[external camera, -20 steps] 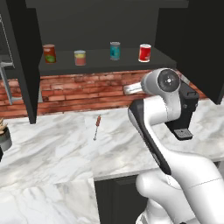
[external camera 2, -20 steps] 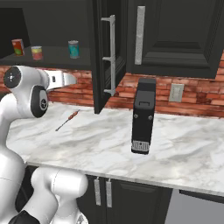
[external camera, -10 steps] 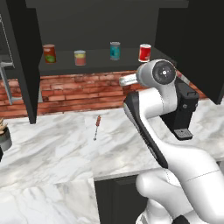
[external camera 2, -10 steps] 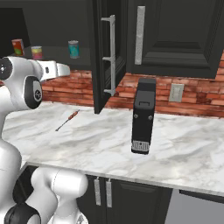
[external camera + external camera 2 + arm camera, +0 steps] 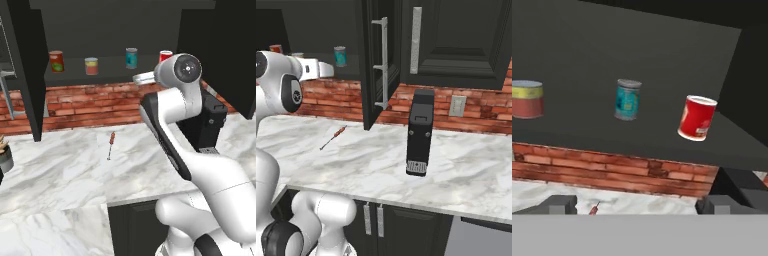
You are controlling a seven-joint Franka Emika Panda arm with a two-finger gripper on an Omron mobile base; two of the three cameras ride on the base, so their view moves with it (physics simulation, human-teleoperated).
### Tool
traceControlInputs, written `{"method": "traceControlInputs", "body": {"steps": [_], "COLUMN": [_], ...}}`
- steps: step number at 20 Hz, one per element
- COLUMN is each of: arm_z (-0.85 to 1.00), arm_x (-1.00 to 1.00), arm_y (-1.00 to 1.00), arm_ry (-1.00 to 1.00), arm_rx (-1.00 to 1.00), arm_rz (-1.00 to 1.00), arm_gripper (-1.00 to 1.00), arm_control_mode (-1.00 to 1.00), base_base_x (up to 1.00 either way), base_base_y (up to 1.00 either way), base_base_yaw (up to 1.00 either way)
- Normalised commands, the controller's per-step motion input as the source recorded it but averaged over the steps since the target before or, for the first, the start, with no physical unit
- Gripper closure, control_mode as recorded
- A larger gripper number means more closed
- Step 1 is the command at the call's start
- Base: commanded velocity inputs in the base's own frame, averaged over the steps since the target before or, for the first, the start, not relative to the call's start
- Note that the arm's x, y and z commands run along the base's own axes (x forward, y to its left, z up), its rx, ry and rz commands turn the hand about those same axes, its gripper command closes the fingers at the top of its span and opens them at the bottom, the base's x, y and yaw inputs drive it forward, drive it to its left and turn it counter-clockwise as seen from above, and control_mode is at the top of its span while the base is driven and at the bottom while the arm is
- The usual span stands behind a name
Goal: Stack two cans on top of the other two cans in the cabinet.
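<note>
Cans stand in a row on the dark shelf of the cabinet (image 5: 30, 75), all upright and apart from one another. From the left base view, left to right: the dark red can (image 5: 56, 61) with a green label patch, the pink can (image 5: 91, 66) with a yellow-green upper band, the teal can (image 5: 131, 58) with a grey top, and the red can (image 5: 165, 55) with a white rim, partly hidden by the arm's joint. None is stacked on another. The hand view shows the pink can (image 5: 527, 99), teal can (image 5: 628, 99) and red can (image 5: 696, 118) closer; the teal one carries a pale label and the red one a white patch near its base, but no writing on either can be read.

The gripper (image 5: 637, 204) is raised in front of the shelf, pointing toward the cans, with the teal can roughly ahead of it. Its jaws stand wide apart and hold nothing; the two dark fingertips (image 5: 561, 203) sit at opposite sides of the hand view's lower edge.

Below the shelf runs a brick backsplash (image 5: 85, 102). On the marble counter (image 5: 60, 170) lies a small red-handled screwdriver (image 5: 110, 144), flat and alone. Farther right a black upright appliance (image 5: 419, 132) stands on the counter, near an open cabinet door (image 5: 373, 65) with a grey handle and a wall outlet (image 5: 457, 106).
</note>
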Motion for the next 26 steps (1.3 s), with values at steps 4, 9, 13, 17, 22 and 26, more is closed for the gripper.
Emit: {"method": "traceControlInputs", "body": {"steps": [4, 9, 13, 17, 22, 26], "arm_z": [0.15, 0.04, 0.0, 0.0, 0.0, 0.0], "arm_x": [0.14, 0.2, 0.23, 0.28, 0.33, 0.36], "arm_y": [0.0, 0.0, -0.04, -0.05, 0.0, 0.0], "arm_ry": [0.0, 0.0, 0.0, 0.0, 0.0, 0.0], "arm_rx": [0.09, 0.13, 0.1, 0.11, 0.1, 0.05], "arm_rz": [0.0, 0.0, 0.0, 0.0, 0.0, 0.0], "arm_gripper": [-1.0, -1.0, -1.0, -1.0, -1.0, -1.0], "arm_control_mode": [-1.0, -1.0, -1.0, -1.0, -1.0, -1.0], "base_base_x": [0.0, 0.0, 0.0, 0.0, 0.0, 0.0], "base_base_y": [0.0, 0.0, 0.0, 0.0, 0.0, 0.0], "base_base_yaw": [0.0, 0.0, 0.0, 0.0, 0.0, 0.0]}}
